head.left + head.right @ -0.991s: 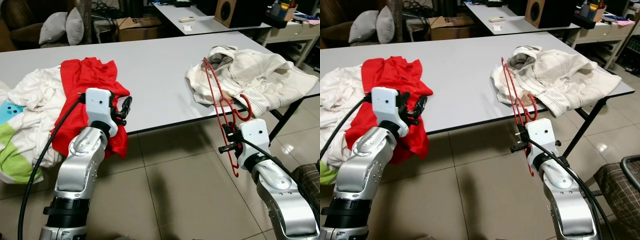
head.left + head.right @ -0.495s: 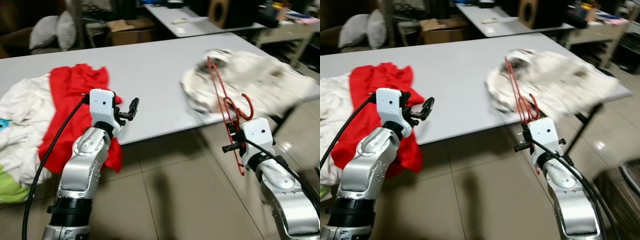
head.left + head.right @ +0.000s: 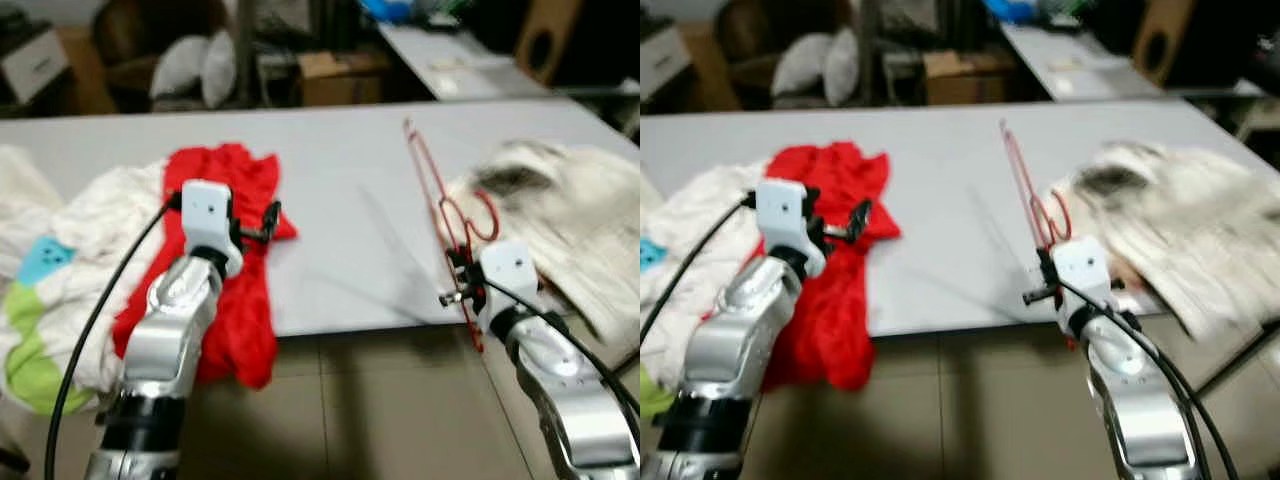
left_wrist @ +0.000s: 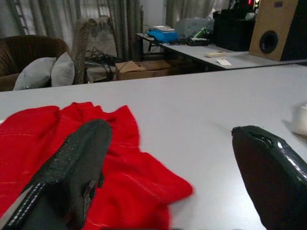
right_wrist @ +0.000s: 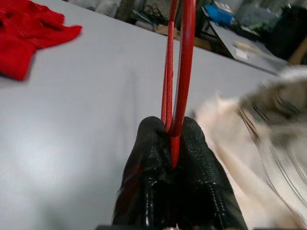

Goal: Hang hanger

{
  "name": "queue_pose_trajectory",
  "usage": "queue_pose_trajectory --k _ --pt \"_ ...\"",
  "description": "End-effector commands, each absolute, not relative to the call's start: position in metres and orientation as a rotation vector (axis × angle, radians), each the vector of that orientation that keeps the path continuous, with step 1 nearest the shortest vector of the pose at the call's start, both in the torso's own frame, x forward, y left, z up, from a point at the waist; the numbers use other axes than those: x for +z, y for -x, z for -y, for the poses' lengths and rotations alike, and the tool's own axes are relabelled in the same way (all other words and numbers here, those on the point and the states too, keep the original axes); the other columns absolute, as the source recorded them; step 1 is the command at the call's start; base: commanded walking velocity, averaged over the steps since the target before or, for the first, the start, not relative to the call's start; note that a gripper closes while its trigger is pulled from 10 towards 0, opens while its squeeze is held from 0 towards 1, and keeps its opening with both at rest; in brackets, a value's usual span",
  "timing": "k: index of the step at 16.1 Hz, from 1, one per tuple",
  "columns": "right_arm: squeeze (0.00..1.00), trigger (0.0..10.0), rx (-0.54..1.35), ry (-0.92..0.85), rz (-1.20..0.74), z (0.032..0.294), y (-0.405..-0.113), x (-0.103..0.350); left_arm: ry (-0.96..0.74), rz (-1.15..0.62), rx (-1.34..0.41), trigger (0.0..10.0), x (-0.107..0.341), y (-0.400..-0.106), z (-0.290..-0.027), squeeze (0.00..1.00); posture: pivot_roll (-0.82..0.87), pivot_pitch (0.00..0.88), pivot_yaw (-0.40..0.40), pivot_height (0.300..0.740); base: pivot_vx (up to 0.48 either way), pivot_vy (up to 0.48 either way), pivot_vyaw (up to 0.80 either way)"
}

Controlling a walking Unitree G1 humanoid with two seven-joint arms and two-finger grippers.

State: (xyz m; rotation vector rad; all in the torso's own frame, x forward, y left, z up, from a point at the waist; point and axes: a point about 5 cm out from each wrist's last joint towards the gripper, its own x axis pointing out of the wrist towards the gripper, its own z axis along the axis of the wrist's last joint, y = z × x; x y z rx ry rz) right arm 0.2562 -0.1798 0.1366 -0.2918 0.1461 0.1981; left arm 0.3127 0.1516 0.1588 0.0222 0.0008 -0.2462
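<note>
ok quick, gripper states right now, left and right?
Left gripper: open, holding nothing, over the red garment at the table edge.
Right gripper: closed on the red hanger.

We see a red hanger, a red garment, a cream jacket, a pale grey worktop, and black end effector fingers.

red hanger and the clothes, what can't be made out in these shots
- Red hanger: blurred in the eye views; part of it is hidden behind the right tool, which is clamped on it.
- White jacket: motion blur hides its details.
- Red garment: partly hidden by the open left tool fingers in the left wrist view.
- Rail for hanging: none identifiable.
</note>
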Motion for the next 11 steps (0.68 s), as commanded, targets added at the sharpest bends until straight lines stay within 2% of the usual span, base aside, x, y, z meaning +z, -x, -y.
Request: queue_pose_trajectory --k 1,3,4,5,9,10,11 --pt "0.00 10.0 0.226 0.304 -0.120 0.175 -0.258 0.142 -0.078 -0.056 -0.312 10.0 0.151 -0.311 -0.153 1.00 -0.08 0.000 0.001 0.740 0.000 0.000 0.00" --pt "0.00 10.0 0.233 0.307 -0.119 0.175 -0.258 0.142 -0.177 -0.119 -0.377 10.0 0.141 -0.310 -0.156 0.96 -0.08 0.000 -0.008 0.740 0.000 0.000 0.00" --pt "0.00 10.0 0.238 0.308 -0.124 0.174 -0.257 0.140 -0.204 -0.148 -0.400 10.0 0.136 -0.308 -0.159 0.71 -0.08 0.000 -0.008 0.740 0.000 0.000 0.00" --pt "0.00 10.0 0.256 0.311 -0.140 0.177 -0.256 0.138 -0.261 -0.202 -0.414 10.0 0.127 -0.311 -0.163 0.00 -0.08 0.000 -0.004 0.740 0.000 0.000 0.00" --pt "0.00 10.0 0.313 0.334 -0.155 0.176 -0.255 0.138 -0.372 -0.355 -0.280 10.0 0.111 -0.329 -0.184 0.00 -0.10 0.000 0.031 0.740 0.000 0.000 0.00" --pt "0.00 10.0 0.315 0.336 -0.155 0.174 -0.254 0.137 -0.379 -0.369 -0.284 7.5 0.108 -0.329 -0.187 0.00 -0.09 0.000 0.031 0.740 0.000 0.000 0.00" --pt "0.00 10.0 0.317 0.333 -0.155 0.174 -0.254 0.137 -0.399 -0.390 -0.272 0.0 0.104 -0.332 -0.188 0.00 -0.09 0.000 0.033 0.740 0.000 0.000 0.00"
